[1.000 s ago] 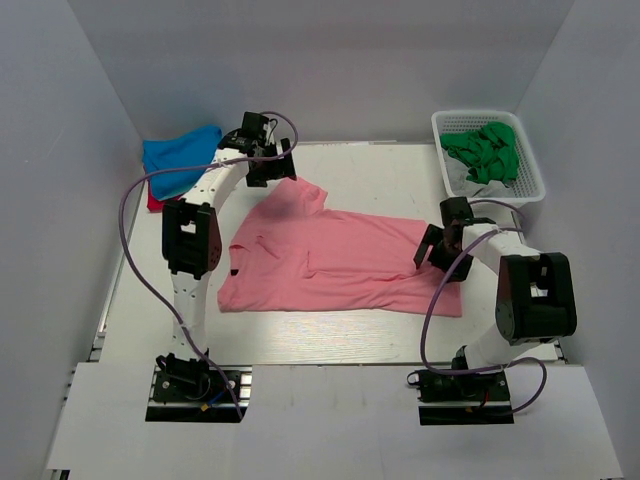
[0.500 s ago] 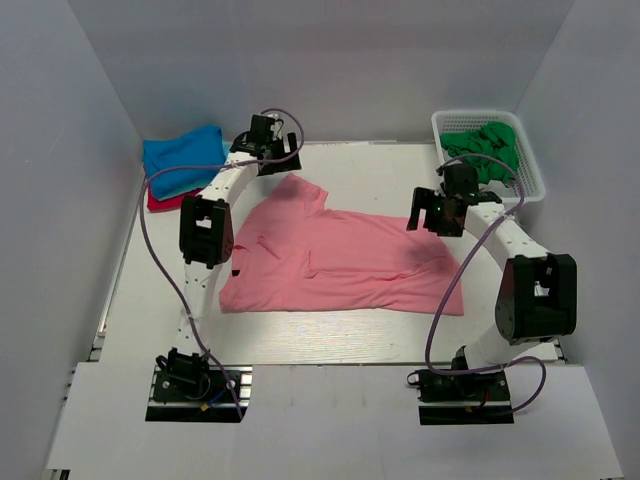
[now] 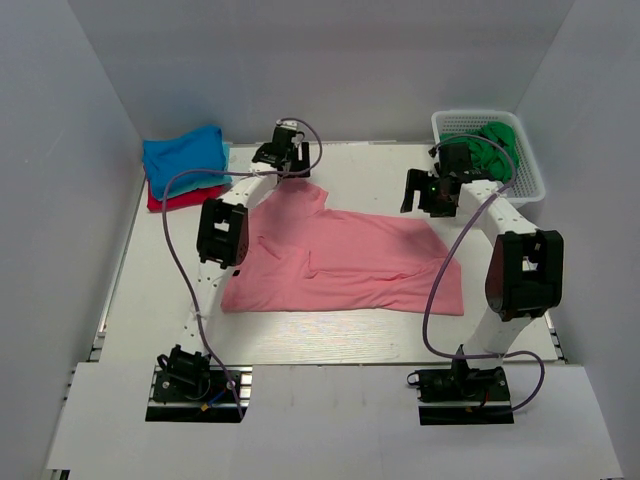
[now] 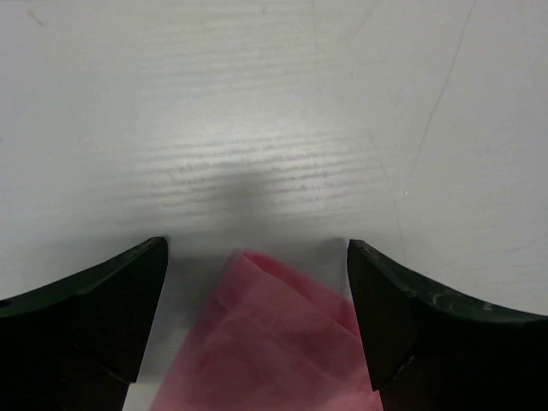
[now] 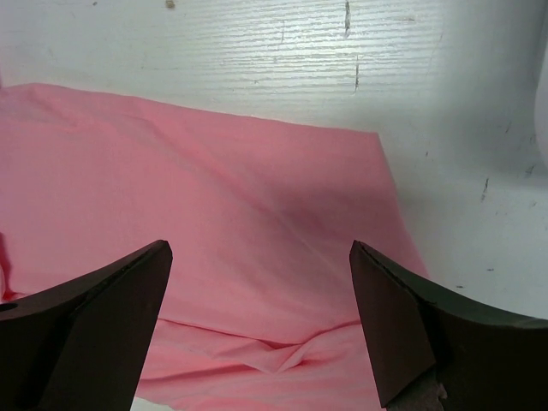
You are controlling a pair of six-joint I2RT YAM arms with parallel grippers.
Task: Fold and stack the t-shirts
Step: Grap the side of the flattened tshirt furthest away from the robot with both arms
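Salmon-pink t-shirt (image 3: pixel 340 265) spread flat in the middle of the white desk (image 3: pixel 380 175), its far sleeve tip (image 4: pixel 274 334) below the left jaws, wide apart and empty, right jaws wide apart and empty over its far right corner, blue t-shirt (image 3: pixel 183 155) folded on red t-shirt (image 3: pixel 165 202) far left, green cloth (image 3: pixel 490 150) in white basket (image 3: pixel 530 185) far right

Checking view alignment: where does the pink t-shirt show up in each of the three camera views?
Top external: pink t-shirt spread flat in the centre of the picture.
Left wrist: only a folded tip of it, bottom centre.
Right wrist: it fills the left and centre, one corner at right.
Shared landmark: the white table beyond the shirt's far edge.
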